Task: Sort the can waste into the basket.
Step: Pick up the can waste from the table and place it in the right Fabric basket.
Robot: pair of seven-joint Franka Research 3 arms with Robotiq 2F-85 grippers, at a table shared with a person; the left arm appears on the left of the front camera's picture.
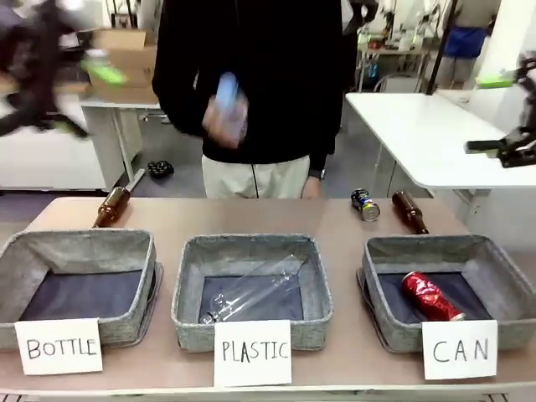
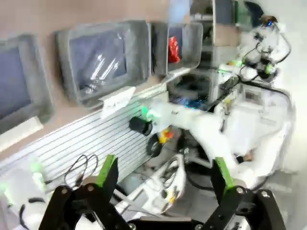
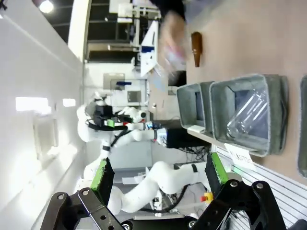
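Front across table, wrists share middle basket

- Basket, signed CAN: front wall partly behind its sign.
- Dark can, behind basket: print too small to read.
- Person's hand, far left of basket: smeared; pale object in it unidentifiable.
- Left gripper, farther left: blurred.
- Right gripper, above basket: cropped by the edge.

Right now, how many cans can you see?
2. The red can lies inside the CAN basket. The dark can lies on the table behind that basket, beside a brown bottle. The blurred thing in the person's hand is too unclear to name.
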